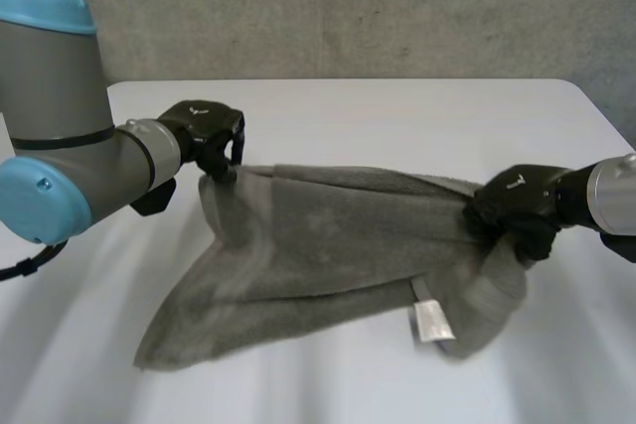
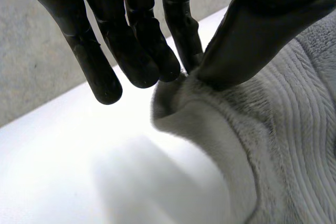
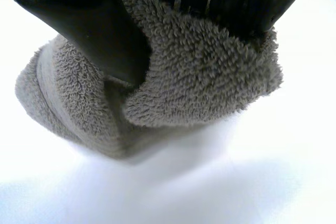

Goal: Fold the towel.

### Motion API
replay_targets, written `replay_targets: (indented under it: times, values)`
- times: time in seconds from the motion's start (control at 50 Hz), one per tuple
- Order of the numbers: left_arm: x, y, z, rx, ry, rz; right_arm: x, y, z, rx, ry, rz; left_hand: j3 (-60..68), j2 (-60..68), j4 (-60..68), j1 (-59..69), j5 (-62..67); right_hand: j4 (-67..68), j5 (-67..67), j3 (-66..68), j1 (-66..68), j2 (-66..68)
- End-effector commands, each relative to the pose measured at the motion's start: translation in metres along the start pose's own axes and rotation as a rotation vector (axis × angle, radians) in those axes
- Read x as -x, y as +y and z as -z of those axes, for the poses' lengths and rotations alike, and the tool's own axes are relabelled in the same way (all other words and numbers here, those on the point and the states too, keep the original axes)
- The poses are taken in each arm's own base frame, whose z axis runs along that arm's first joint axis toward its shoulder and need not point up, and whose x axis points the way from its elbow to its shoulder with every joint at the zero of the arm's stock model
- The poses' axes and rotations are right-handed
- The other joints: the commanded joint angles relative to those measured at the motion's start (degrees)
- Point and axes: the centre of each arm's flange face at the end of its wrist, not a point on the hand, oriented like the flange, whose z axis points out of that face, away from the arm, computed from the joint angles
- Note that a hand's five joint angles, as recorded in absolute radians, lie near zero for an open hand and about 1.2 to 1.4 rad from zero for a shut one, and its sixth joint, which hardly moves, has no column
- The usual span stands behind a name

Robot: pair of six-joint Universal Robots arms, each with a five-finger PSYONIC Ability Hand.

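A grey towel (image 1: 328,245) hangs stretched between both hands above the white table (image 1: 397,116); its lower edge drags on the table toward the front left. My left hand (image 1: 207,136) pinches the towel's far left corner (image 2: 178,93) between thumb and fingers. My right hand (image 1: 517,208) is shut on the far right corner, where the towel (image 3: 199,72) bunches between thumb and fingers. A white label (image 1: 431,320) hangs from the towel near its right end.
A rough grey wall (image 1: 348,7) rises behind the table. The table's rounded far right corner (image 1: 586,96) lies behind my right hand. Bare tabletop (image 1: 397,116) stretches behind the towel, and more of it (image 1: 328,374) lies in front.
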Motion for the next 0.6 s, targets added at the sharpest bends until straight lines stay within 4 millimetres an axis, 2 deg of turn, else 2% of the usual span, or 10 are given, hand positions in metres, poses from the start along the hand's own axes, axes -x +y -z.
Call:
replay_targets:
  times: [0.02, 0.04, 0.08, 0.14, 0.18, 0.3, 0.42, 0.46, 0.52, 0.6]
  values:
    - [0.012, -0.01, -0.013, -0.066, -0.036, -0.003, -0.03, -0.02, -0.008, -0.088, 0.231, 0.175, 2.7, 3.0, 2.3, 9.1, 5.5, 3.1, 4.0, 3.9, 4.0, 5.0]
    - [0.012, -0.01, -0.013, -0.066, -0.036, -0.004, -0.03, -0.021, -0.008, -0.089, 0.231, 0.175, 2.7, 3.0, 2.3, 9.1, 5.5, 3.1, 4.0, 3.9, 4.0, 5.0]
    - [0.021, -0.043, -0.017, -0.203, -0.075, -0.01, -0.036, -0.066, -0.006, -0.287, 0.38, 0.287, 2.7, 3.0, 2.3, 9.1, 5.5, 3.1, 4.0, 3.9, 4.0, 5.0]
    - [0.025, -0.066, -0.014, -0.291, -0.091, -0.002, -0.038, -0.094, 0.0, -0.416, 0.466, 0.326, 2.7, 3.0, 2.3, 9.1, 5.5, 3.1, 4.0, 3.9, 4.0, 5.0]
    - [0.032, -0.113, 0.0, -0.49, -0.101, 0.072, -0.045, -0.139, 0.015, -0.677, 0.617, 0.354, 2.7, 3.0, 2.3, 9.1, 5.5, 3.1, 4.0, 3.9, 4.0, 5.0]
    - [0.037, -0.167, 0.032, -0.738, -0.05, 0.24, -0.06, -0.173, 0.054, -0.963, 0.748, 0.283, 2.7, 3.0, 2.3, 9.1, 5.5, 3.1, 4.0, 3.9, 4.0, 5.0]
    - [0.031, -0.155, 0.028, -0.69, -0.024, 0.263, -0.042, -0.159, 0.037, -0.893, 0.621, 0.202, 2.7, 3.0, 2.3, 9.1, 5.5, 3.1, 4.0, 3.9, 4.0, 5.0]
    - [0.027, -0.127, 0.015, -0.584, -0.02, 0.271, -0.022, -0.142, 0.019, -0.794, 0.528, 0.186, -27.1, -26.8, -27.5, -20.6, -24.2, 3.1, 4.0, 3.9, 4.0, 5.0]
    - [0.024, -0.109, 0.007, -0.524, -0.021, 0.272, -0.009, -0.134, 0.01, -0.75, 0.485, 0.197, -35.8, -35.5, -36.2, -29.4, -33.0, 3.1, 4.0, 3.9, 4.0, 5.0]
    - [0.016, -0.06, -0.011, -0.363, -0.028, 0.234, 0.024, -0.12, -0.002, -0.694, 0.384, 0.273, -63.5, -63.2, -63.9, -57.1, -60.6, 3.1, 4.0, 3.9, 4.0, 5.0]
